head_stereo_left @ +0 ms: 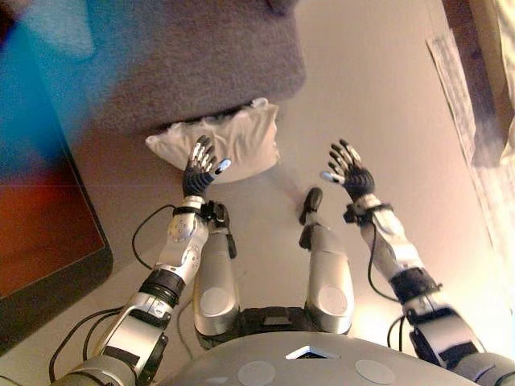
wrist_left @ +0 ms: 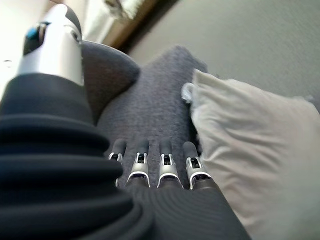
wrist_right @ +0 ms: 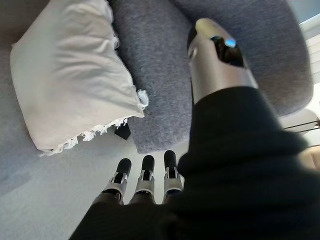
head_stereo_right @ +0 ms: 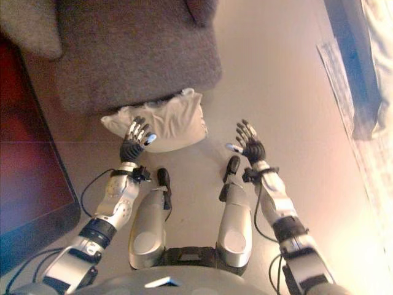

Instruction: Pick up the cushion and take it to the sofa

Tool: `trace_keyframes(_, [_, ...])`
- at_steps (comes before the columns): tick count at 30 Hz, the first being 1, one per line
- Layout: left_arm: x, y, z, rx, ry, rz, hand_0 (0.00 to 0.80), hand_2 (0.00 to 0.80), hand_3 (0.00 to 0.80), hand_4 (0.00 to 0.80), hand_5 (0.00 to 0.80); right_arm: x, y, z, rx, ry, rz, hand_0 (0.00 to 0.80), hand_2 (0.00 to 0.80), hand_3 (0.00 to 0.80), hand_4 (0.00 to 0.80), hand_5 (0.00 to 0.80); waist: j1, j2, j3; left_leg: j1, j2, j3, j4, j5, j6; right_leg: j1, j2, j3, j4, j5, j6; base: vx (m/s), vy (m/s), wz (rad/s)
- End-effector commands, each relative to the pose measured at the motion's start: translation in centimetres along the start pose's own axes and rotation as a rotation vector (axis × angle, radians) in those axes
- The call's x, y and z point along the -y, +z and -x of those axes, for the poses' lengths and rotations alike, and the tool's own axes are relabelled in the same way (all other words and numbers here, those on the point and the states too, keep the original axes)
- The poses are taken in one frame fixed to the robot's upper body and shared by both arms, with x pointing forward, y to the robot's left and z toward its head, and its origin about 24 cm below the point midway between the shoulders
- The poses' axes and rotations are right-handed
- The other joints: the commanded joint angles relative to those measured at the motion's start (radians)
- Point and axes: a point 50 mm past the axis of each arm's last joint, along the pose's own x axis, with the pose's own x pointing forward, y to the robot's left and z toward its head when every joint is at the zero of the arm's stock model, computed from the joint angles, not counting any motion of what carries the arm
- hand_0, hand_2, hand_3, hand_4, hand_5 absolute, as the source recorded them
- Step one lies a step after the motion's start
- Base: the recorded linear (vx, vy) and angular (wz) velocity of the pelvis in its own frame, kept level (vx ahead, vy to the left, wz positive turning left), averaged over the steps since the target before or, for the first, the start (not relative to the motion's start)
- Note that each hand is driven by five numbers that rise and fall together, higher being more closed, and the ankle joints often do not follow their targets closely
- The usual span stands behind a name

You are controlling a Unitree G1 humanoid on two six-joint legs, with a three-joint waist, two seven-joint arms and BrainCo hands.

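Observation:
A white fringed cushion (head_stereo_left: 229,141) lies on the floor against the foot of the grey sofa (head_stereo_left: 193,56). It also shows in the right eye view (head_stereo_right: 166,126) and in both wrist views (wrist_left: 255,150) (wrist_right: 75,70). My left hand (head_stereo_left: 201,167) is open with fingers straight, over the cushion's near left edge; I cannot tell whether it touches. My right hand (head_stereo_left: 348,170) is open and empty, to the right of the cushion and apart from it.
A dark low table (head_stereo_left: 44,233) with a reddish top stands at the left. A pale rug edge (head_stereo_left: 467,104) runs along the right. Bare grey floor (head_stereo_left: 370,88) lies to the right of the sofa.

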Motion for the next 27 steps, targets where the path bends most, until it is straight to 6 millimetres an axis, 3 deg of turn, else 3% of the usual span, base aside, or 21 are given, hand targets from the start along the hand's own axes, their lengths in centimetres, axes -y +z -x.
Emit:
trace_keyframes(1, [-1.3, -1.5, 1.9, -0.076, -0.035, -0.091, 0.0, 0.0, 0.0, 0.0, 0.0, -1.1, -0.4, 1.0, 0.057, 0.028, -0.152, 0.0, 0.0, 0.0, 0.0, 0.0, 0.031, 0.0, -0.089, 0.003, -0.038, 0.02, 0.006, 0.008, 0.075, 0.0, -0.104, 0.129, 0.186, 0.105, 0.106, 0.2, 0.104, 0.34])
trace_keyframes(3, [-1.9, -2.2, 2.5, -0.121, -0.036, -0.111, 0.0, 0.0, 0.0, 0.0, 0.0, -1.4, -1.7, 2.0, 0.028, 0.009, -0.204, 0.0, 0.0, 0.0, 0.0, 0.0, 0.014, 0.014, -0.083, 0.058, -0.034, 0.005, 0.003, -0.009, 0.117, -0.077, -0.09, 0.235, 0.395, 0.207, 0.121, 0.18, 0.101, 0.31])
trace_keyframes(5, [-2.2, -2.3, 2.9, -0.134, -0.026, -0.106, 0.0, 0.0, 0.0, 0.0, 0.0, -1.5, -2.4, 2.5, 0.003, -0.004, -0.22, 0.0, 0.0, 0.0, 0.0, 0.0, -0.001, 0.026, -0.079, 0.101, -0.024, 0.013, -0.004, -0.024, 0.129, -0.149, -0.077, 0.273, 0.454, 0.225, 0.129, 0.143, 0.077, 0.32])
trace_keyframes(7, [-2.1, -2.0, 2.7, -0.124, -0.021, -0.098, 0.0, 0.0, 0.0, 0.0, 0.0, -1.7, -2.8, 2.6, -0.016, -0.016, -0.226, 0.0, 0.0, 0.0, 0.0, 0.0, -0.031, 0.02, -0.077, 0.123, -0.038, 0.014, -0.019, -0.037, 0.124, -0.185, -0.036, 0.273, 0.316, 0.221, 0.134, 0.11, -0.035, 0.04])
trace_keyframes(9, [-1.6, -1.6, 2.0, -0.099, -0.021, -0.114, 0.0, 0.0, 0.0, 0.0, 0.0, -1.9, -2.9, 2.3, -0.021, -0.013, -0.23, 0.0, 0.0, 0.0, 0.0, 0.0, -0.061, -0.008, -0.074, 0.121, -0.066, 0.012, -0.024, -0.057, 0.115, -0.171, -0.008, 0.271, 0.091, 0.232, 0.136, 0.087, -0.154, 0.35])
trace_keyframes(12, [-1.1, -1.2, 1.4, -0.082, -0.027, -0.152, 0.0, 0.0, 0.0, 0.0, 0.0, -2.0, -3.3, 2.2, -0.029, -0.008, -0.25, 0.0, 0.0, 0.0, 0.0, 0.0, -0.076, -0.027, -0.076, 0.114, -0.072, 0.008, -0.034, -0.065, 0.109, -0.118, 0.006, 0.264, -0.042, 0.223, 0.131, 0.093, -0.182, 0.55])
trace_keyframes(14, [-1.1, -1.7, 1.7, -0.101, -0.035, -0.178, 0.0, 0.0, 0.0, 0.0, 0.0, -1.9, -4.1, 2.9, -0.061, -0.018, -0.271, 0.0, 0.0, 0.0, 0.0, 0.0, -0.073, -0.043, -0.089, 0.127, -0.064, -0.008, -0.035, -0.067, 0.102, -0.067, 0.004, 0.271, -0.025, 0.226, 0.133, 0.253, -0.256, 0.54])
trace_keyframes(16, [-1.5, -2.1, 2.3, -0.128, -0.029, -0.174, 0.0, 0.0, 0.0, 0.0, 0.0, -1.6, -4.7, 3.7, -0.085, -0.017, -0.273, 0.0, 0.0, 0.0, 0.0, 0.0, -0.057, -0.056, -0.112, 0.136, -0.046, -0.017, -0.025, -0.061, 0.088, -0.001, -0.004, 0.232, -0.041, 0.145, 0.132, 0.292, -0.275, 0.82])
trace_keyframes(19, [-2.2, -2.7, 3.2, -0.162, -0.009, -0.171, 0.0, 0.0, 0.0, 0.0, 0.0, -1.7, -4.6, 4.1, -0.096, 0.007, -0.237, 0.0, 0.0, 0.0, 0.0, 0.0, -0.049, -0.068, -0.142, 0.172, -0.006, -0.039, -0.055, -0.039, 0.058, 0.044, 0.023, 0.21, -0.048, 0.067, 0.129, 0.214, -0.267, 0.24])
trace_keyframes(22, [-2.9, -3.0, 3.8, -0.183, 0.032, -0.124, 0.0, 0.0, 0.0, 0.0, 0.0, -1.7, -4.1, 4.1, -0.098, 0.041, -0.187, 0.0, 0.0, 0.0, 0.0, 0.0, -0.046, -0.065, -0.163, 0.218, 0.052, -0.018, -0.138, 0.01, 0.026, 0.079, 0.063, 0.178, -0.061, 0.018, 0.1, 0.159, -0.194, -0.08])
trace_keyframes(27, [-3.3, -3.8, 4.4, -0.198, 0.068, -0.093, 0.0, 0.0, 0.0, 0.0, 0.0, -0.8, -3.5, 3.9, -0.086, 0.035, -0.151, 0.0, 0.0, 0.0, 0.0, 0.0, -0.043, -0.06, -0.171, 0.205, 0.079, -0.023, -0.157, 0.053, 0.003, 0.097, 0.109, 0.166, -0.081, -0.012, 0.055, 0.069, -0.164, -0.03])
